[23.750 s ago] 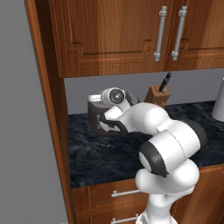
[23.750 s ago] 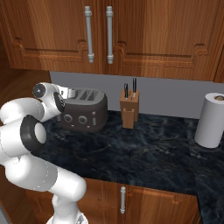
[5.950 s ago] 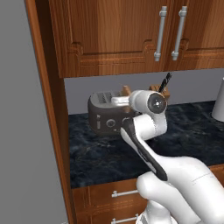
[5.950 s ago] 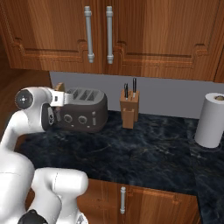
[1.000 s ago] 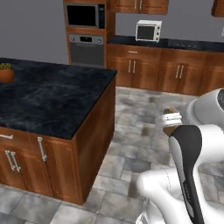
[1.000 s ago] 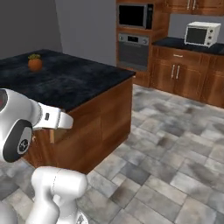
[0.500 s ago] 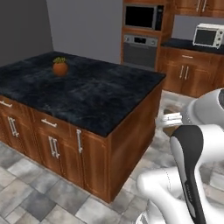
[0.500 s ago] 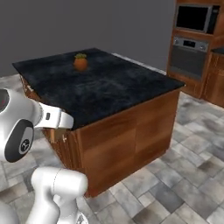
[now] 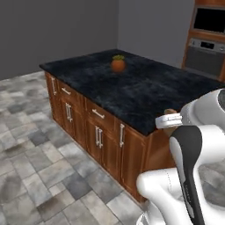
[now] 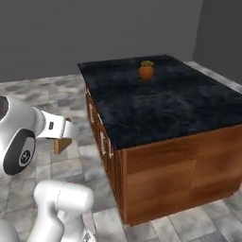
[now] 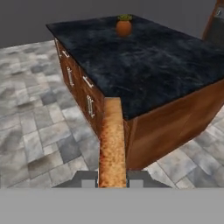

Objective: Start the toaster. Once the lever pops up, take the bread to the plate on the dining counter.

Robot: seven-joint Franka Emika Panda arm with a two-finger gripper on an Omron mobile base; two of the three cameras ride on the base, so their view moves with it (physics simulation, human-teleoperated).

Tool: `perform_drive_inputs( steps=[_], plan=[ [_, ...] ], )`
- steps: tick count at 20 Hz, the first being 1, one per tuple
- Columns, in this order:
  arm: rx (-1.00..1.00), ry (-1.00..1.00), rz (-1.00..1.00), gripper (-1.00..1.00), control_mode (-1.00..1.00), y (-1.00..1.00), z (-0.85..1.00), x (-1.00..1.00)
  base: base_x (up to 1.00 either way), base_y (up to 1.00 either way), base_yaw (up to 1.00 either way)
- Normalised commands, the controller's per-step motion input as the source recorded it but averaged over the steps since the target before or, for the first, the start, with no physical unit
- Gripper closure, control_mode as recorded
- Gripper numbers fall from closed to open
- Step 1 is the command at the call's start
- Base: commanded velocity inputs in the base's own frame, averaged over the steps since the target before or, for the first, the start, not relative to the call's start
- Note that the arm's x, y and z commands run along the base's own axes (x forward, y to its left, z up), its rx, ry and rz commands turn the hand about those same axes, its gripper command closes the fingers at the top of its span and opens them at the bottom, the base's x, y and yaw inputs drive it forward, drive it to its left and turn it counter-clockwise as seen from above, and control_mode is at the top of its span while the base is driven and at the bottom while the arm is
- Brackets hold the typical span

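I have the bread clamped edge-on in my end effector, its two fingers pressed against the slice's flat faces, so in the hand view the slice runs as a narrow tan strip straight out ahead of me. That thin-edge grip suits a slice lifted out of a slot, and I judge it should keep the toast from swinging while my base carries me across the tiled floor. In the right base view the bread hangs just beyond my white wrist, over the floor and well apart from any support. Ahead stands a kitchen island with a black marbled countertop on reddish-brown cabinets, which I take for the dining counter; its near corner sits just past the slice's far end in the hand view. On the far part of its top rests a small orange potted plant. To my eye the toaster step is done and the carry is under way; next I must find the plate, then lower the slice flat onto it.
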Motion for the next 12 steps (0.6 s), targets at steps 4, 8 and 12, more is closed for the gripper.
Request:
perform_drive_inputs(
  steps=[4, 8, 12],
  plan=[
    [0.00, 0.00, 0.00, 1.00, 1.00, 0.00, 0.00, 0.00, 0.00, 0.53, 0.68],
    [0.00, 0.00, 0.00, 1.00, 1.00, 0.00, 0.00, 0.00, 0.00, 0.57, 0.70],
    [0.00, 0.00, 0.00, 1.00, 1.00, 0.00, 0.00, 0.00, 0.10, 0.51, 0.65]
  ],
)
